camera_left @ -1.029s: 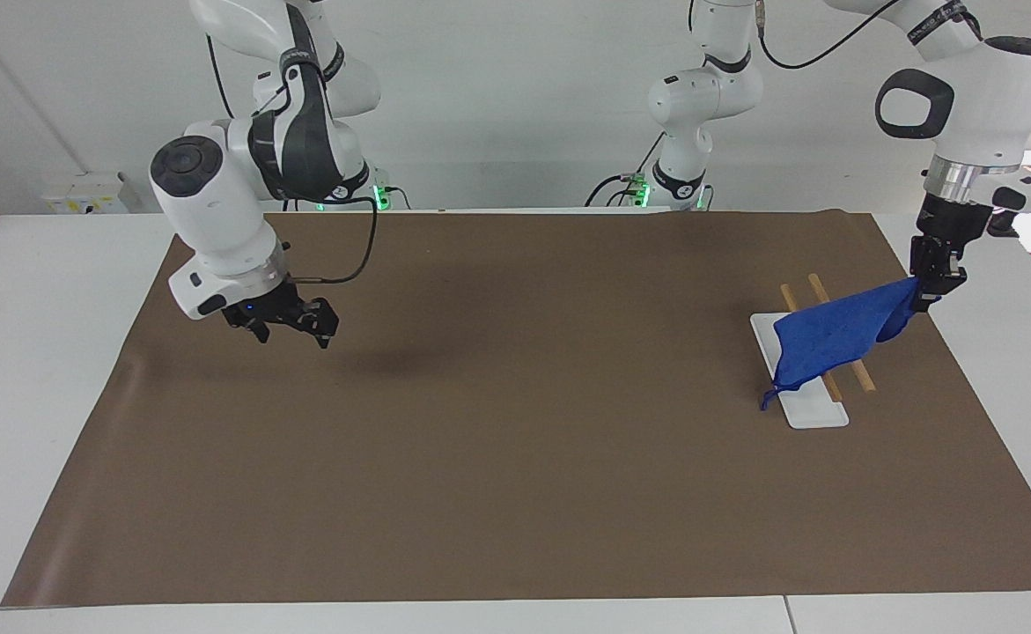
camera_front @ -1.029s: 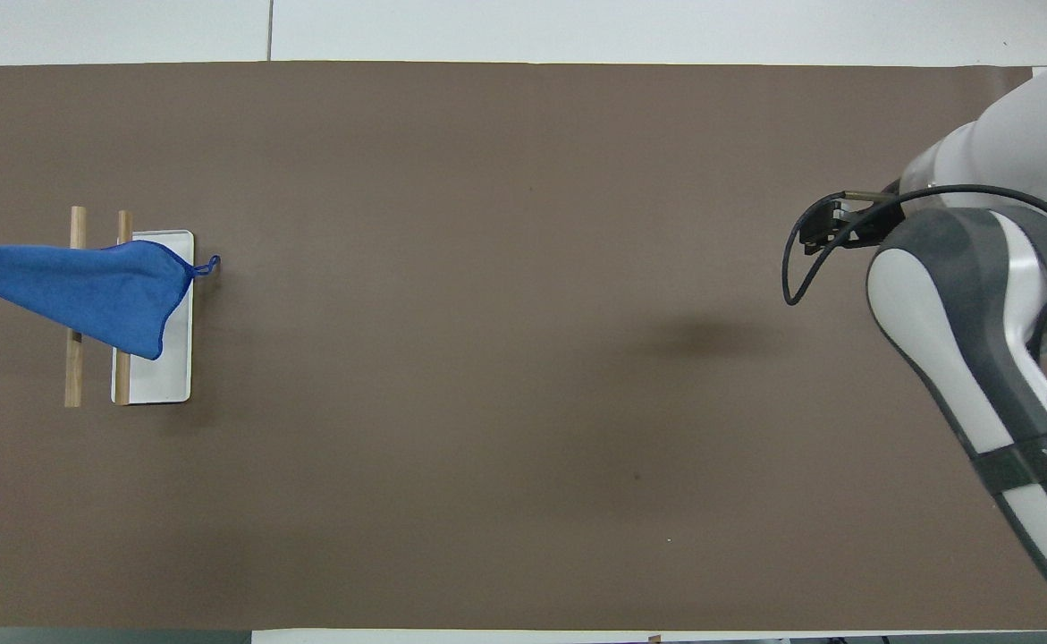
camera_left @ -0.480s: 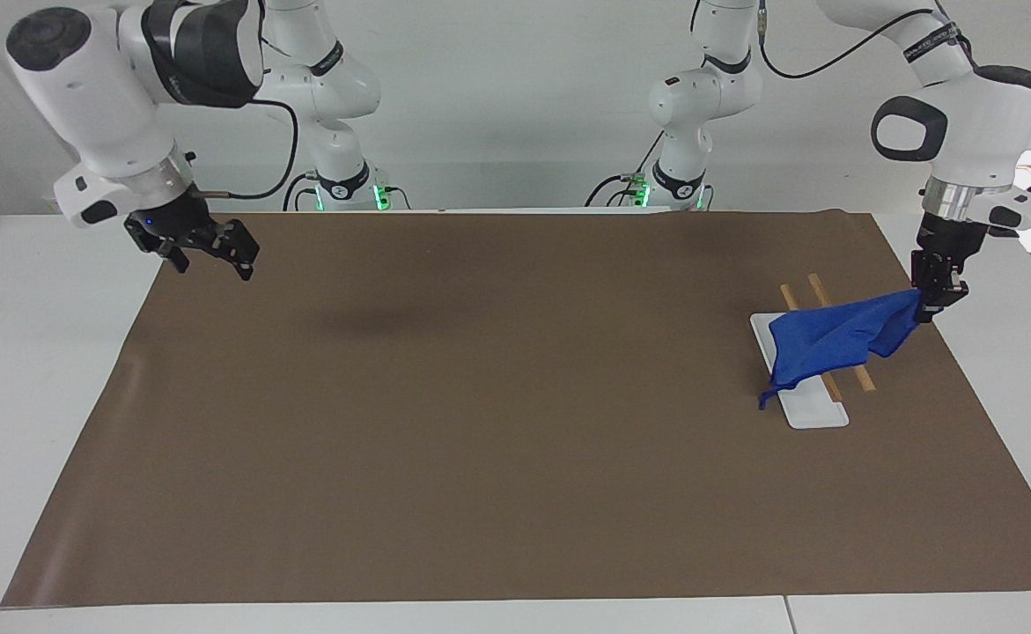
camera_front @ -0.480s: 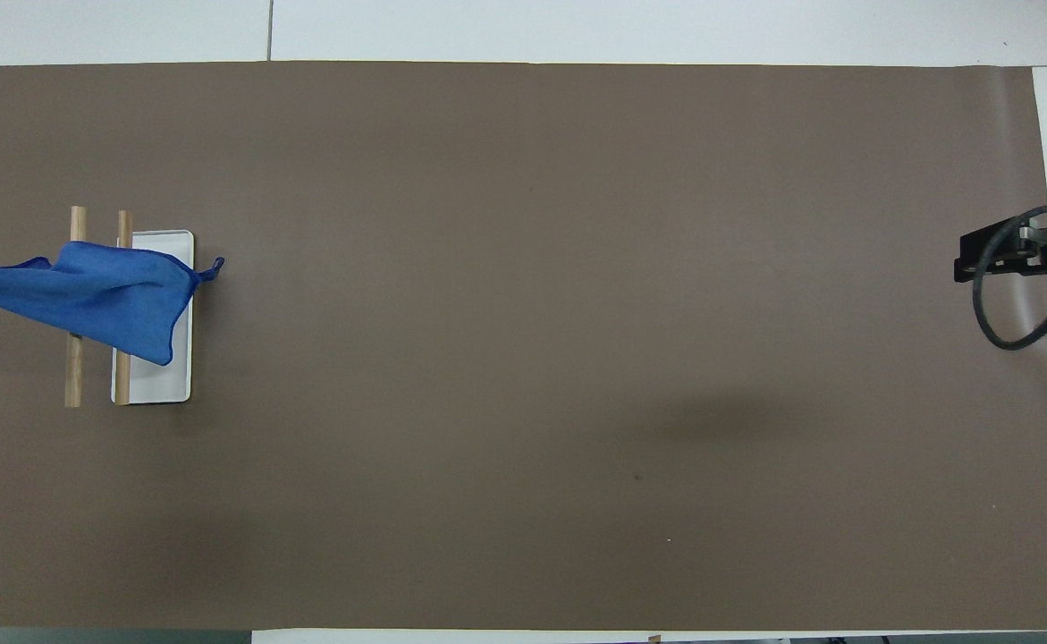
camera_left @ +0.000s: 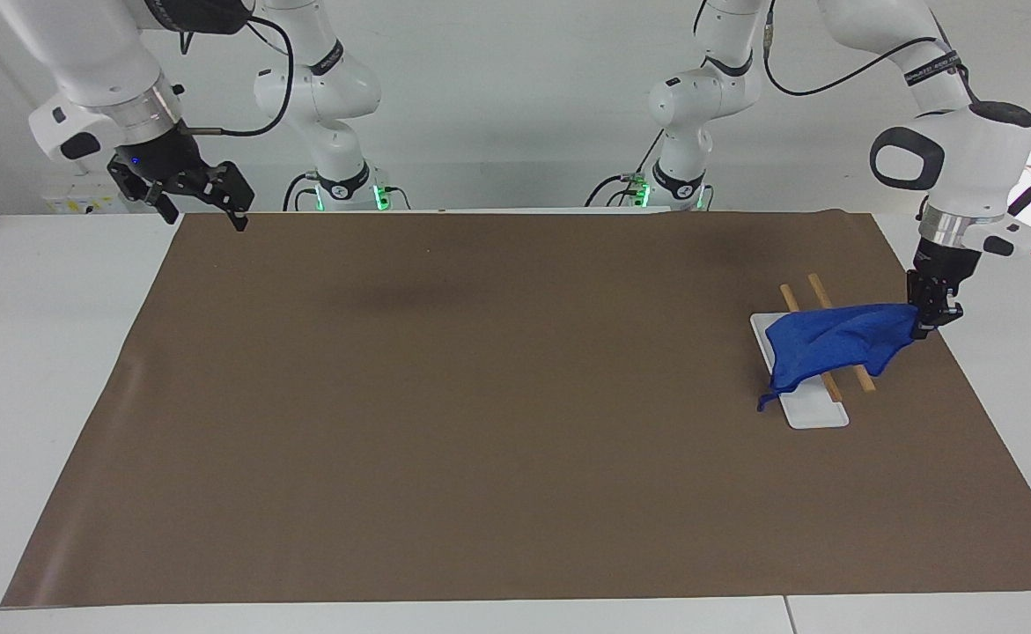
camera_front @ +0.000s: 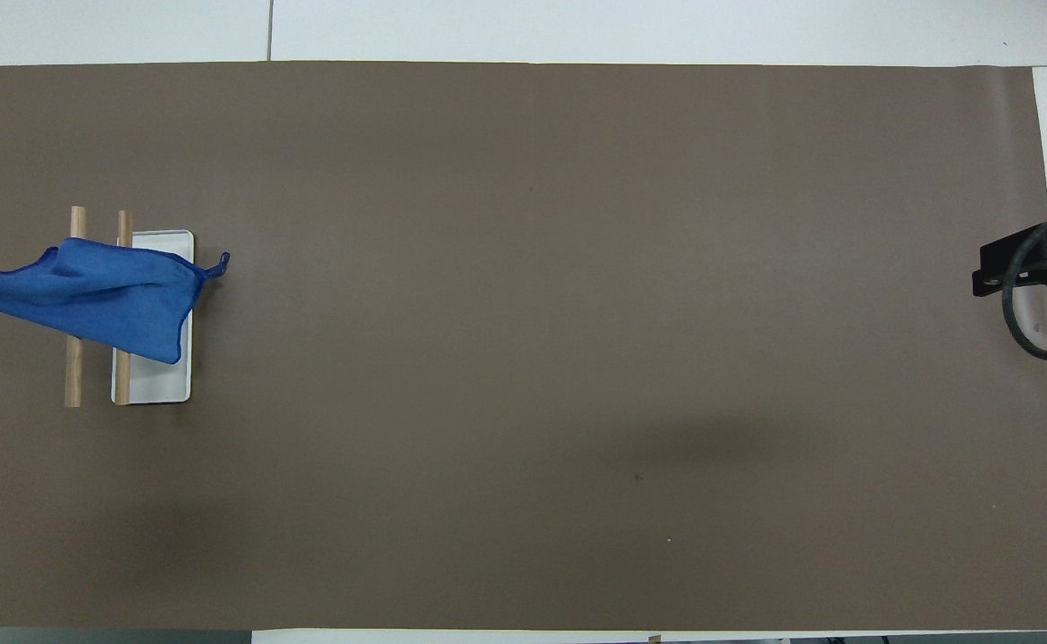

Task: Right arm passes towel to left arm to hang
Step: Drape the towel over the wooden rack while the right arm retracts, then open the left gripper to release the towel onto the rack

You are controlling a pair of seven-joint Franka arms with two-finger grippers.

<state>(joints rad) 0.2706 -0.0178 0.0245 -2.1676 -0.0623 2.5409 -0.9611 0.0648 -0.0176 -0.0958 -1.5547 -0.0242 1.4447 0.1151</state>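
Note:
The blue towel [camera_left: 832,342] lies draped across two wooden rods [camera_left: 860,377] that stand over a white base [camera_left: 814,414], toward the left arm's end of the table. Its cord loop [camera_left: 765,401] hangs down by the base. My left gripper [camera_left: 927,324] is shut on the towel's corner, low beside the rods. My right gripper [camera_left: 202,216] is open and empty, raised over the mat's edge at the right arm's end. In the overhead view the towel [camera_front: 103,291] covers the middle of both rods [camera_front: 74,371].
A brown mat [camera_left: 497,423] covers the table [camera_left: 31,352]. The white base [camera_front: 161,385] and rods are the only other things on it. A black piece of the right gripper with a cable [camera_front: 1019,268] shows at the overhead view's edge.
My right gripper has risen and drawn back from over the mat to the edge at its own end. My left gripper has come down, and the towel has sagged lower onto the rods.

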